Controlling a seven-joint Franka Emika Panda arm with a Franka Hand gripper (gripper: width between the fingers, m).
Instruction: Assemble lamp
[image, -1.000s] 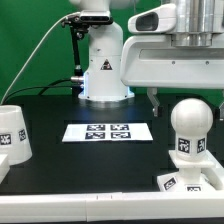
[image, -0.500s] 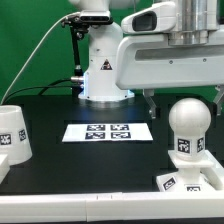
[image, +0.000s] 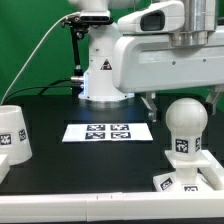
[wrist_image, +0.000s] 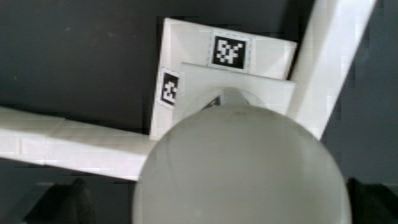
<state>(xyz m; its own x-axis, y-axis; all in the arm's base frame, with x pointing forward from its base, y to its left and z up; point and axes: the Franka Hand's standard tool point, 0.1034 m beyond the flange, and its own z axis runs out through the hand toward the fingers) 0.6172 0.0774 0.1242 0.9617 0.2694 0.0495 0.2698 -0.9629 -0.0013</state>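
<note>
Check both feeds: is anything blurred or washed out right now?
Wrist view: the bulb looms close and out of focus, its edge soft; the base tags behind it read clearly. Exterior view: evenly lit, no glare, bulb and marker board tags in focus.

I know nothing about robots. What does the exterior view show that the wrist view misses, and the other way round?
Only the exterior view: the cup-like shade at that view's left, the marker board, the white pedestal, the arm overhead and the green backdrop.

Only the wrist view: a close look straight down on the bulb's round head, which fills much of the picture, and on the base's top.

Both: the bulb and the square tagged base under it.
</note>
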